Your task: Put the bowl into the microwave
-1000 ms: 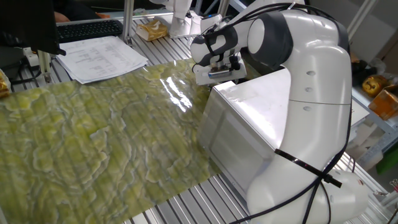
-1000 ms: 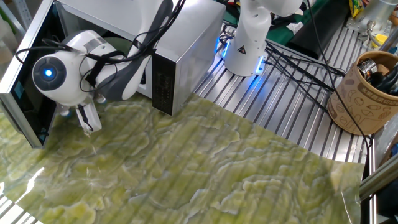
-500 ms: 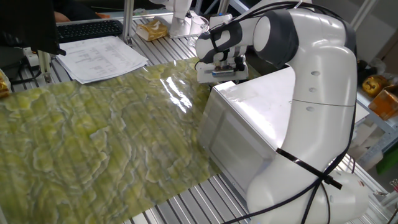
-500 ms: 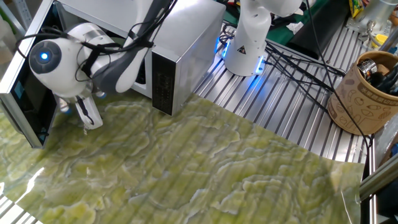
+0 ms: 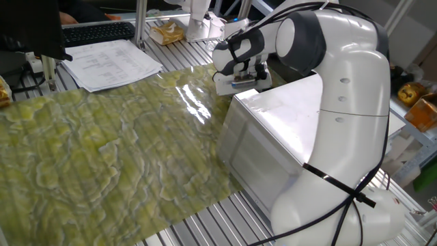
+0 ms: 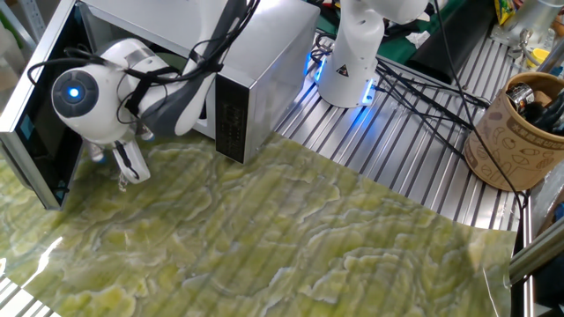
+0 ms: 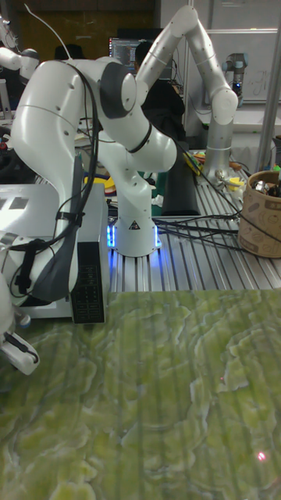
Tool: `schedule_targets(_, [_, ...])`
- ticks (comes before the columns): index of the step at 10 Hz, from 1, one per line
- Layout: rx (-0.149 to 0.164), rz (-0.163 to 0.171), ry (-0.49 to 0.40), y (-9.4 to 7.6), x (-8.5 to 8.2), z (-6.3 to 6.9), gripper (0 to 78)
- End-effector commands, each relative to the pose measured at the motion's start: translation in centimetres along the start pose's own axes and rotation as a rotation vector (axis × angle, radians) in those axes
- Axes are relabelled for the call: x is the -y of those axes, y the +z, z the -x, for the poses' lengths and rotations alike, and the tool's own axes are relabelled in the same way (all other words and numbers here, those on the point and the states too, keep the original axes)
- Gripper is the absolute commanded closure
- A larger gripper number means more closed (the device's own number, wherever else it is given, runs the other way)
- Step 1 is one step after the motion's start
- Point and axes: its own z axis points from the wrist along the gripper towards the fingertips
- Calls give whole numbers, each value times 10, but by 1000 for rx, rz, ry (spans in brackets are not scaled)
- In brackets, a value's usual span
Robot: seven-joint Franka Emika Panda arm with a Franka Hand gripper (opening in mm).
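Arm at the microwave's open front

The gripper (image 6: 126, 165) hangs just outside the microwave (image 6: 256, 62) above the green mat (image 6: 291, 238) — holding nothing, fingers wide apart; the bowl is hidden.

No words or numbers can be read. The printed sheets (image 5: 113, 63) beside the keyboard (image 5: 99, 31) carry lines of text too small to make out. A triangular mark on the robot base (image 7: 135, 226), possibly a warning sign, shows no legible detail.
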Motion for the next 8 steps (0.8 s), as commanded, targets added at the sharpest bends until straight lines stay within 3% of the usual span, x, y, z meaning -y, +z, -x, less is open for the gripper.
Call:
schedule_targets(1, [-47, 5, -35, 0, 26, -5, 1])
schedule_targets(4, [-61, -2, -16, 4, 29, -16, 1])
schedule_targets(8, [-118, -32, 59, 9, 46, -20, 1])
